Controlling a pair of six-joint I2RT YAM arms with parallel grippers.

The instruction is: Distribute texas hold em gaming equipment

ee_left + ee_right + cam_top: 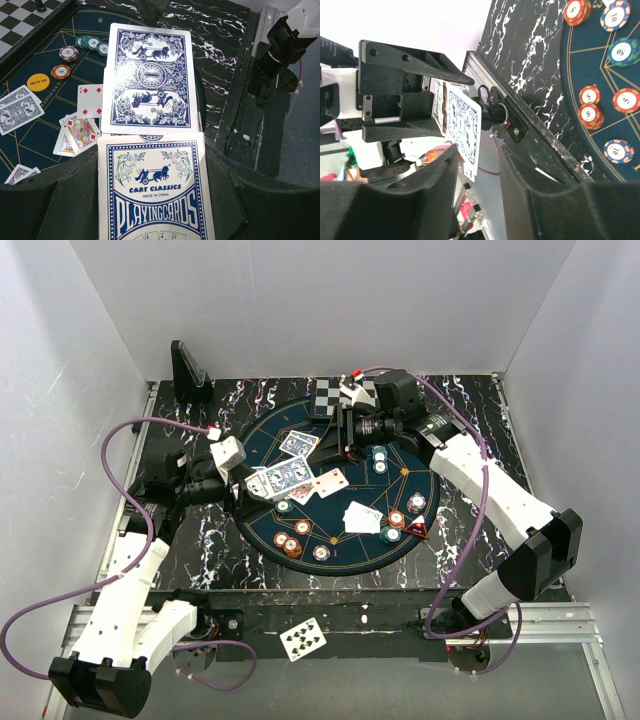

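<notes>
Two robot arms meet above a round dark-blue mat [345, 540] on a black marbled counter [470, 540]. The left gripper [258, 483] has its fingers clenched on a blue-and-white card box [155, 195], with several blue-backed playing cards [150, 80] jutting out of it. The right gripper [477, 165] has its fingers parted just short of the cards' edge, not visibly pressing it. Poker chips [291, 542] and face-up cards [363, 517] lie scattered across the mat.
</notes>
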